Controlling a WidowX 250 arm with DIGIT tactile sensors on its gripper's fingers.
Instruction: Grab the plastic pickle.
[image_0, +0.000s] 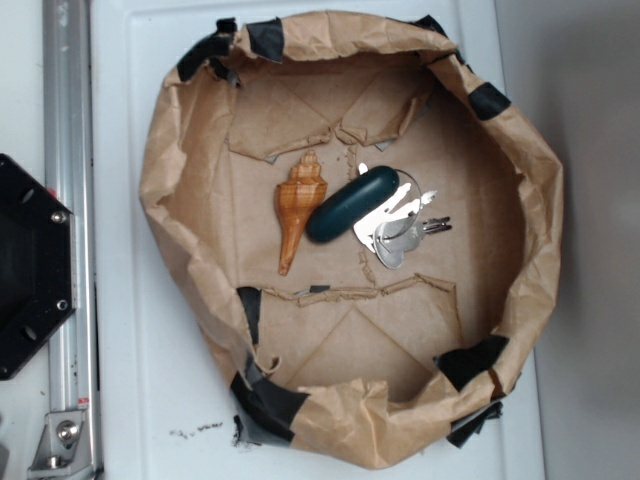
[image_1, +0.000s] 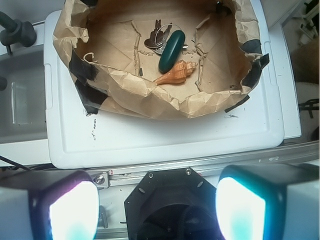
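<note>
The plastic pickle (image_0: 352, 203) (image_1: 171, 50), a glossy dark teal oblong, lies on the floor of a brown paper-lined basin (image_0: 200, 270) (image_1: 165, 102), between an orange-tan seashell (image_0: 299, 207) (image_1: 177, 73) and a bunch of silver keys (image_0: 398, 228) (image_1: 156, 39), partly resting on the keys. In the wrist view my gripper (image_1: 157, 207) is open, its two glowing pads (image_1: 73, 211) wide apart with nothing between them, far back from the basin and above the black robot base (image_1: 175, 200). The gripper does not show in the exterior view.
The basin's crumpled paper walls, patched with black tape (image_0: 265, 400), stand up all round the objects. It sits on a white tray surface (image_0: 140, 400) (image_1: 165, 140). An aluminium rail (image_0: 68, 200) (image_1: 200, 167) and the black base plate (image_0: 30, 265) border the tray.
</note>
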